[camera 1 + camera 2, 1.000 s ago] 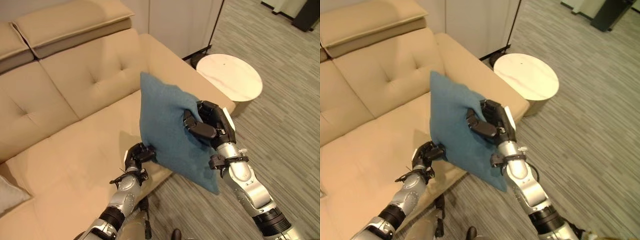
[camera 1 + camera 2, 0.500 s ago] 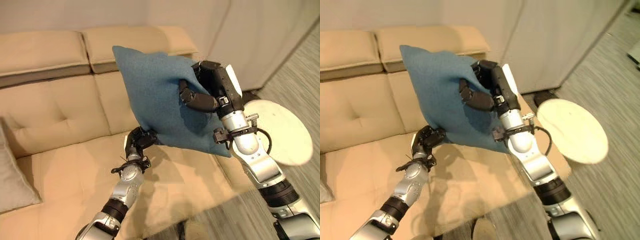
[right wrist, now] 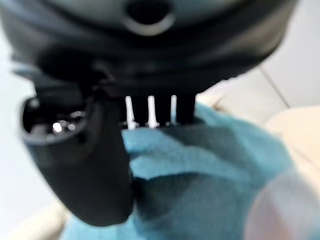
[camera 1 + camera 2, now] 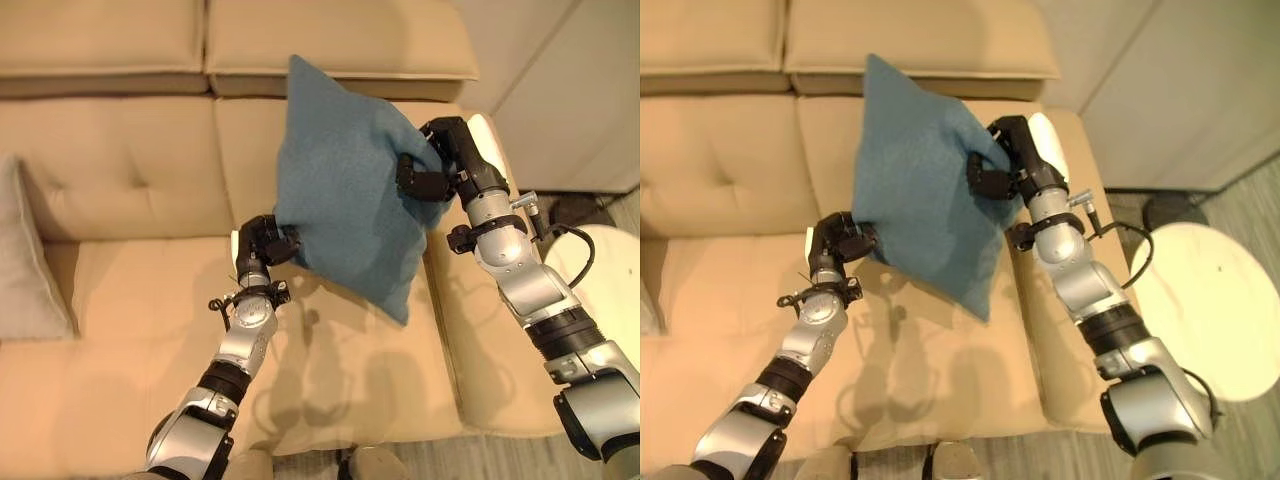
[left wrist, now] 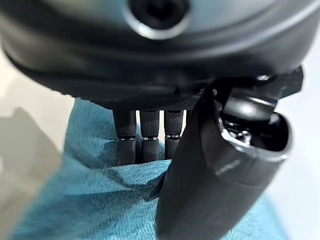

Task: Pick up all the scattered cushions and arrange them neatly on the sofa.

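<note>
A blue cushion [image 4: 345,200] hangs in the air over the beige sofa [image 4: 120,190], held between both hands. My left hand [image 4: 262,243] is shut on its lower left corner; the wrist view shows fingers [image 5: 141,141] and thumb pinching blue cloth [image 5: 90,205]. My right hand [image 4: 445,165] is shut on the cushion's right edge, with fingers curled into the fabric [image 3: 200,180]. The cushion tilts, one corner pointing down toward the seat. A grey cushion [image 4: 30,260] leans against the backrest at the sofa's left end.
The sofa's right armrest [image 4: 480,330] runs below my right arm. A round pale side table [image 4: 1205,310] stands on the striped carpet to the right of the sofa. A white wall panel [image 4: 580,100] rises behind the armrest.
The camera has swung to look straight down at the sofa. Both hands kept their hold and carried the blue cushion over the seat, in front of the backrest.
</note>
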You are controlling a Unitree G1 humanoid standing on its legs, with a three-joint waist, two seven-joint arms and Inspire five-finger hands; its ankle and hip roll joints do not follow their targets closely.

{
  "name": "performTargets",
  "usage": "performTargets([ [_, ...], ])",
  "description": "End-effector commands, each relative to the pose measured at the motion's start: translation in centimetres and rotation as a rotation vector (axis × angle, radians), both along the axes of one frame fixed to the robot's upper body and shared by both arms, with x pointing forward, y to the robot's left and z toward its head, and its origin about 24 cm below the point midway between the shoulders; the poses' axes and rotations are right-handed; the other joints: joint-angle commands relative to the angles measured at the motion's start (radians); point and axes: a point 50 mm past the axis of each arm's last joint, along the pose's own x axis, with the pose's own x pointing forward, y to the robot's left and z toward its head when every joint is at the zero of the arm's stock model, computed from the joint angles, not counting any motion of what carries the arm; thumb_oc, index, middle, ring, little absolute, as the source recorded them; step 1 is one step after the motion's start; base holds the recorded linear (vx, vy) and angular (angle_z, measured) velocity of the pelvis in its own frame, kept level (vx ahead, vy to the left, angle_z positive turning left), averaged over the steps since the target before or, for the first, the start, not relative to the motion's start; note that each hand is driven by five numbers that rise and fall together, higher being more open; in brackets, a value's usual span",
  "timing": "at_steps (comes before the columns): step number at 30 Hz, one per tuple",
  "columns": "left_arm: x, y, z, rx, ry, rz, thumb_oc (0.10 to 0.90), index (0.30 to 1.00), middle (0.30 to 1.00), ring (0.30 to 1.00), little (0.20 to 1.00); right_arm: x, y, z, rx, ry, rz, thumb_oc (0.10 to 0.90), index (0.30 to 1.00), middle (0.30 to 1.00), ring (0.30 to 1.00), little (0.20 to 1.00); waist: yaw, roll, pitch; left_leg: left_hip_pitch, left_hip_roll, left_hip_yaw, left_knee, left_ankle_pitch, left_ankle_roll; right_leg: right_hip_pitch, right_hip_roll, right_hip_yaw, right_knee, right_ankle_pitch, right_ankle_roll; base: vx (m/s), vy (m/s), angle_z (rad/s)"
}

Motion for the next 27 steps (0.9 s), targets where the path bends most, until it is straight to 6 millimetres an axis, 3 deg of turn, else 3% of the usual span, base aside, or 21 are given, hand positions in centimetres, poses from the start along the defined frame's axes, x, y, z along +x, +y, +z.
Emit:
performTargets([
  [1, 0.5, 0.1, 5.2, 0.022, -0.298, 0.072, 0.400, 0.300, 0.300, 0.300, 0.300, -1.8, 6.1, 4.0, -0.034, -0.290, 0.232, 0.400, 0.300, 0.300, 0.300, 0.300, 0.058, -0.003, -0.267, -0.148, 0.027, -0.017, 0.015, -0.041, -0.049, 0.057, -0.027, 0.022, 0.016, -0.088, 0.123, 0.18, 0.078, -0.36],
  [4, 0.2, 0.4, 5.0, -0.004, -0.297, 0.106, 0.400, 0.300, 0.300, 0.300, 0.300, -1.4, 6.4, 5.2, -0.088, -0.333, 0.202, 0.400, 0.300, 0.300, 0.300, 0.300, 0.065, 0.004, -0.270, -0.160, 0.020, -0.011, 0.010, -0.041, -0.053, 0.052, -0.023, 0.027, -0.009, -0.083, 0.121, 0.09, 0.071, -0.03],
  [7, -1.2, -0.9, 2.7, -0.054, -0.261, 0.058, 0.400, 0.300, 0.300, 0.300, 0.300, -0.7, 6.1, 7.5, -0.143, -0.402, 0.115, 0.400, 0.300, 0.300, 0.300, 0.300, 0.082, 0.006, -0.244, -0.181, 0.021, 0.000, 0.010, -0.044, -0.057, 0.012, -0.021, 0.036, -0.031, -0.069, 0.124, -0.07, 0.061, -0.04],
  [11, -1.0, -1.5, 1.0, -0.061, -0.187, 0.005, 0.400, 0.300, 0.300, 0.300, 0.300, -0.3, 6.7, 10.4, -0.156, -0.495, 0.059, 0.400, 0.300, 0.300, 0.300, 0.300, 0.085, 0.000, -0.205, -0.242, 0.024, 0.009, 0.010, -0.038, -0.057, -0.070, -0.020, 0.059, -0.031, -0.045, 0.130, -0.14, 0.042, -0.09],
  [16, 1.0, -2.0, 3.9, -0.037, -0.253, -0.012, 0.400, 0.300, 0.300, 0.300, 0.300, -0.7, 7.3, 14.8, -0.152, -0.629, 0.004, 0.400, 0.300, 0.300, 0.300, 0.300, 0.068, -0.006, -0.179, -0.352, 0.020, 0.016, 0.010, -0.019, -0.067, -0.190, -0.021, 0.073, -0.031, -0.007, 0.139, -0.15, 0.042, -0.04],
  [17, 1.8, -2.3, 6.0, -0.030, -0.309, -0.022, 0.400, 0.300, 0.300, 0.300, 0.300, -1.1, 7.3, 16.5, -0.190, -0.689, -0.036, 0.400, 0.300, 0.300, 0.300, 0.300, 0.059, -0.007, -0.170, -0.393, 0.018, 0.021, 0.010, -0.013, -0.074, -0.231, -0.025, 0.077, -0.031, 0.007, 0.147, -0.11, 0.053, 0.03],
  [18, 1.9, -2.3, 6.1, -0.031, -0.312, -0.022, 0.400, 0.300, 0.300, 0.300, 0.300, -1.1, 7.3, 16.6, -0.191, -0.692, -0.036, 0.400, 0.300, 0.300, 0.300, 0.300, 0.059, -0.006, -0.171, -0.397, 0.018, 0.021, 0.010, -0.012, -0.074, -0.235, -0.025, 0.077, -0.031, 0.008, 0.147, -0.13, 0.059, 0.00],
  [20, 2.7, -3.2, 9.0, -0.020, -0.387, -0.046, 0.400, 0.300, 0.300, 0.300, 0.300, -1.1, 6.9, 18.7, -0.196, -0.731, -0.103, 0.400, 0.300, 0.300, 0.300, 0.300, 0.053, -0.006, -0.161, -0.443, 0.017, 0.027, 0.010, -0.003, -0.081, -0.284, -0.029, 0.080, -0.031, 0.025, 0.158, -0.10, 0.043, -0.04],
  [24, 3.3, -4.2, 11.4, -0.008, -0.447, -0.061, 0.400, 0.300, 0.300, 0.300, 0.300, -1.3, 6.2, 20.3, -0.173, -0.761, -0.147, 0.400, 0.300, 0.300, 0.300, 0.300, 0.050, -0.006, -0.153, -0.480, 0.018, 0.034, 0.010, 0.003, -0.087, -0.322, -0.034, 0.084, -0.031, 0.034, 0.170, -0.03, 0.030, -0.12],
  [25, 3.5, -4.6, 13.1, -0.001, -0.488, -0.061, 0.400, 0.300, 0.300, 0.300, 0.300, -1.5, 5.8, 21.0, -0.178, -0.776, -0.168, 0.400, 0.300, 0.300, 0.300, 0.300, 0.043, -0.004, -0.143, -0.496, 0.019, 0.036, 0.010, 0.006, -0.091, -0.341, -0.036, 0.088, -0.031, 0.038, 0.175, -0.01, 0.019, -0.14],
  [27, 3.7, -4.7, 13.8, -0.011, -0.505, -0.059, 0.400, 0.300, 0.300, 0.300, 0.300, -1.6, 5.7, 21.4, -0.182, -0.788, -0.177, 0.400, 0.300, 0.300, 0.300, 0.300, 0.039, -0.005, -0.138, -0.506, 0.018, 0.037, 0.010, 0.007, -0.092, -0.352, -0.038, 0.090, -0.031, 0.041, 0.178, -0.01, 0.023, -0.08],
])
